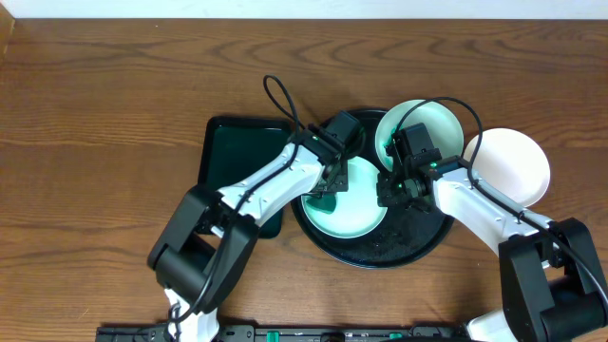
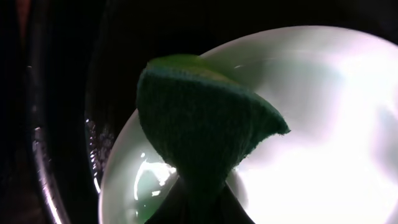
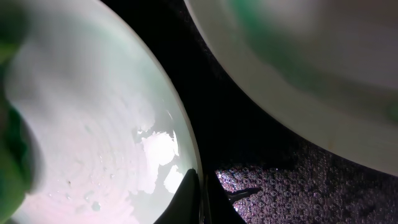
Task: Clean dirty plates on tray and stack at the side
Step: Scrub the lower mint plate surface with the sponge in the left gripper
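Wiping pale mint round plate with dark green sponge clamped in left gripper; right gripper closed at rim; hard strokes may skid plate across glossy black tray.

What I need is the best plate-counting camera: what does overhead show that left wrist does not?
Only overhead: the white round plate on the wooden table, a second mint plate, the dark green rectangular tray, the right hand. Only left wrist: the dark green cleaning pad's coarse texture. Both: the left hand holding that pad over the pale mint round plate in the glossy black round tray.
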You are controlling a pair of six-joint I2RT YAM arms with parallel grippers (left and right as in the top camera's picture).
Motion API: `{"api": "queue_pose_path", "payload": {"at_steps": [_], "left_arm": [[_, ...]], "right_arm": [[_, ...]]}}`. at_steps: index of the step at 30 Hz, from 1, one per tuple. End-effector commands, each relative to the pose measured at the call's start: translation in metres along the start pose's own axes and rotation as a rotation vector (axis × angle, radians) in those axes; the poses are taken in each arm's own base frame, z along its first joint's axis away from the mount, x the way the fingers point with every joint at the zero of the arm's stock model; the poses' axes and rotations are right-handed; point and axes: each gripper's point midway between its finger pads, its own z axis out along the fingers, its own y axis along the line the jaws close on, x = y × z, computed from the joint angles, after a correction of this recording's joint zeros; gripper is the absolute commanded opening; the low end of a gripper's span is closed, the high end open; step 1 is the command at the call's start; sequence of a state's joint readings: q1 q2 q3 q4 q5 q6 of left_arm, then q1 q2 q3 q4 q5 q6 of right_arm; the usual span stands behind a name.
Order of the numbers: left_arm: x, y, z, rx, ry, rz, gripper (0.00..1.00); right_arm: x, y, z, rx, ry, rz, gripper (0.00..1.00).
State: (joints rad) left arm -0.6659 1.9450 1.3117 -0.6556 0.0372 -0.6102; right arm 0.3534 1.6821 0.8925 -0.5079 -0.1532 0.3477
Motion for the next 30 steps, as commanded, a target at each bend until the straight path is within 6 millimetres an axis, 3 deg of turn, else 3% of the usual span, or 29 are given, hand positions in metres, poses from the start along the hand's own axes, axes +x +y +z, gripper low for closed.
{"api": "queue_pose_path", "payload": {"at_steps": [1, 7, 23, 25, 30], "left_arm": [[-0.001, 0.003, 0.01, -0.035, 0.003, -0.012, 0.07], [0.011, 0.003, 0.026, -0.043, 0.059, -0.006, 0.07], [0.023, 0.007, 0.025, -0.052, 0.114, -0.004, 0.08], [0.023, 0.007, 0.025, -0.052, 0.114, -0.004, 0.13], [0.023, 0.007, 0.025, -0.052, 0.114, -0.004, 0.14]], "right_arm": [[-0.004, 0.001, -0.004, -0.001, -0.014, -0.004, 0.01], [-0.003, 0.002, -0.004, -0.002, -0.013, -0.01, 0.01], [-0.004, 0.002, -0.004, -0.003, -0.015, -0.043, 0.01], [-0.004, 0.002, -0.004, -0.003, -0.015, -0.043, 0.01], [-0.004, 0.002, -0.004, -0.003, -0.015, -0.043, 0.01]]}}
